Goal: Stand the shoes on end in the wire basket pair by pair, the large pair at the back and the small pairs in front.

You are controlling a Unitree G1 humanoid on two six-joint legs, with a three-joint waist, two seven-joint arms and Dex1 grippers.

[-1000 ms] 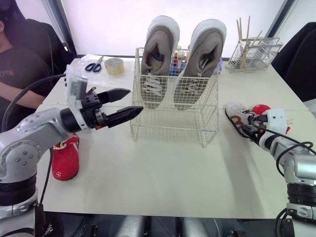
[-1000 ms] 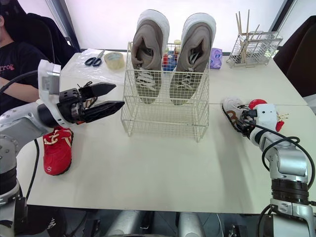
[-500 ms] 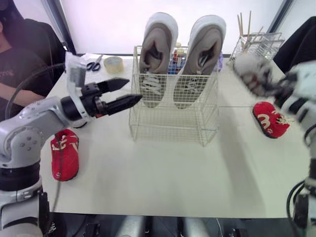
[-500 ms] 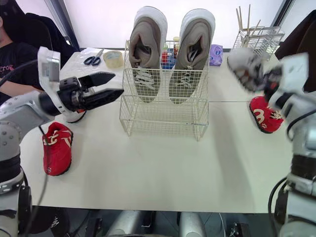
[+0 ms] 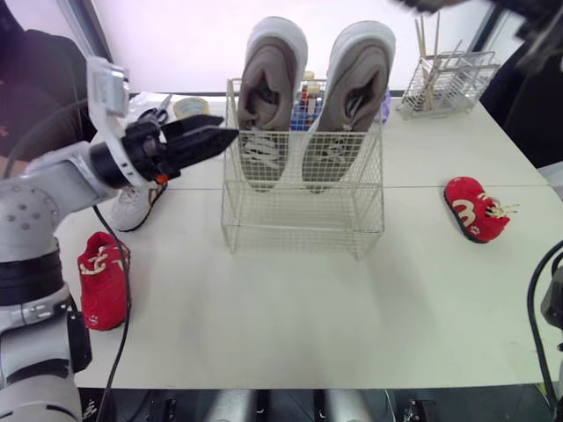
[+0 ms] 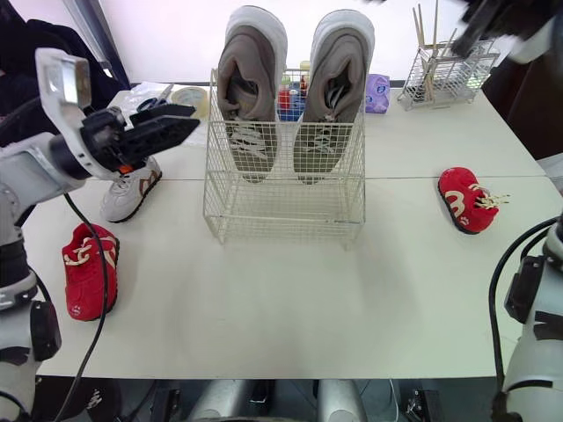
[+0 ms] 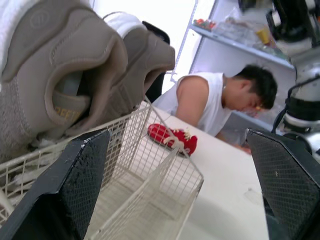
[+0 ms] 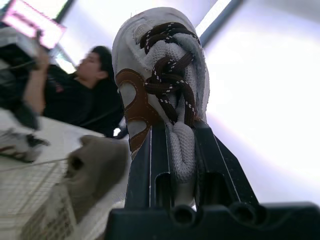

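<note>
On the white bench (image 5: 290,308), far left, lie dark-blue-handled scissors (image 6: 148,103) and a yellowish tape roll (image 5: 188,106); far right stands a small wire rack (image 5: 450,83) holding wooden sticks (image 5: 428,48).

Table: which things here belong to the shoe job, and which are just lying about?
Job: wire basket, large grey pair, left red shoe, right red shoe, white shoe on table, held white shoe in right tool.
Lying about: scissors, tape roll, stick rack, purple packet.
</note>
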